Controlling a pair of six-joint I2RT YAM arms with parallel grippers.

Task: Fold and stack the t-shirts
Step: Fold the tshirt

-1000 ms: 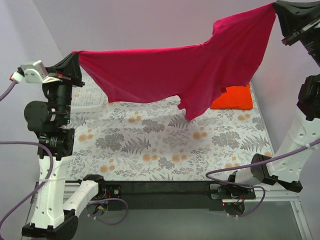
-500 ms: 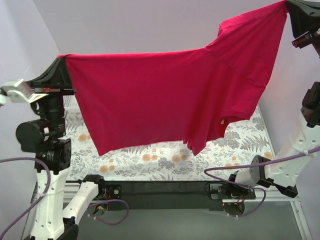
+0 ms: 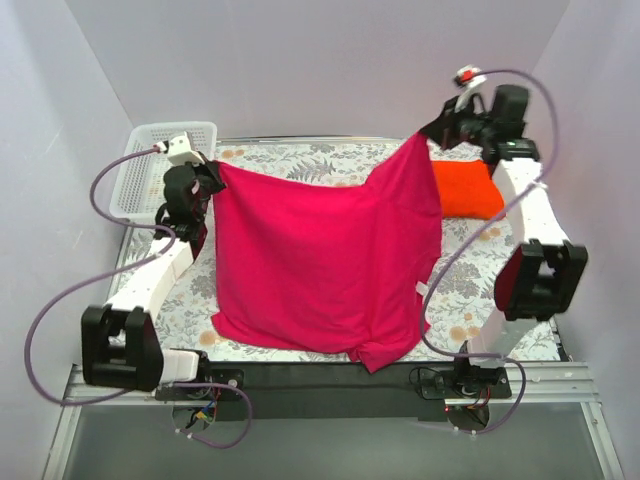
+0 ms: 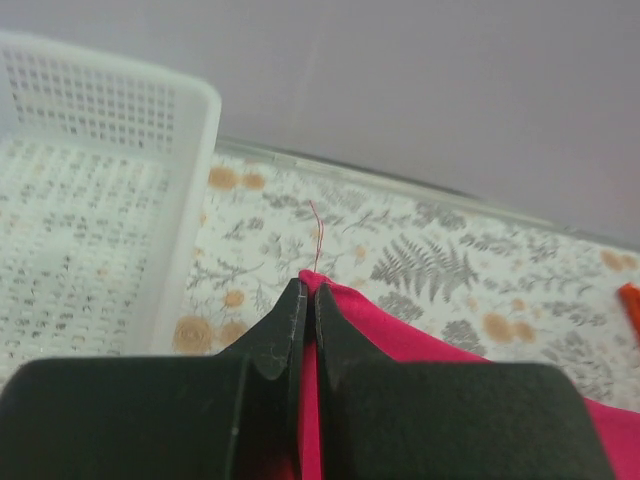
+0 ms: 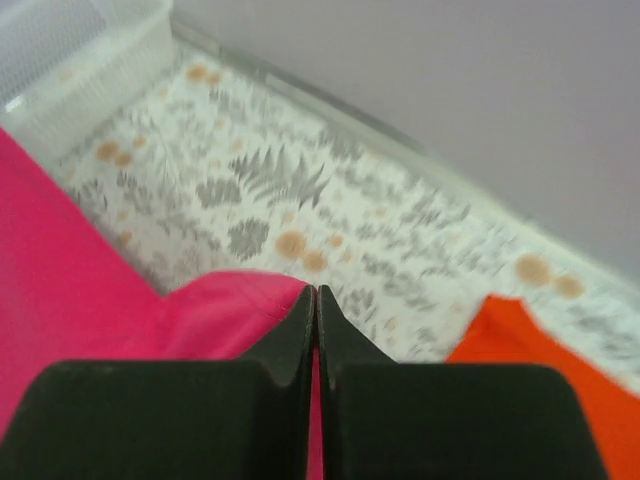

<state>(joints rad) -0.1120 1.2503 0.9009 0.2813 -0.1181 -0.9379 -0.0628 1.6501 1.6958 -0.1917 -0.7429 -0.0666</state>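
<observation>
Magenta-pink t-shirt (image 3: 320, 270) is held spread over the tabletop (image 3: 470, 290), to the right of the white basket (image 3: 135, 170). Its free edge reaches the tabletop's near side. The cloth slopes up from there to the far edge, which runs left to right between both hands. The left hand (image 4: 305, 292), just beside the basket, is clamped on one far corner. The right hand (image 5: 316, 293), well apart from the basket, is clamped on the other, held higher. Beyond it, farthest from the basket, rests the folded orange-red t-shirt (image 3: 468, 190). The coming fold probably carries both corners toward the near edge.
</observation>
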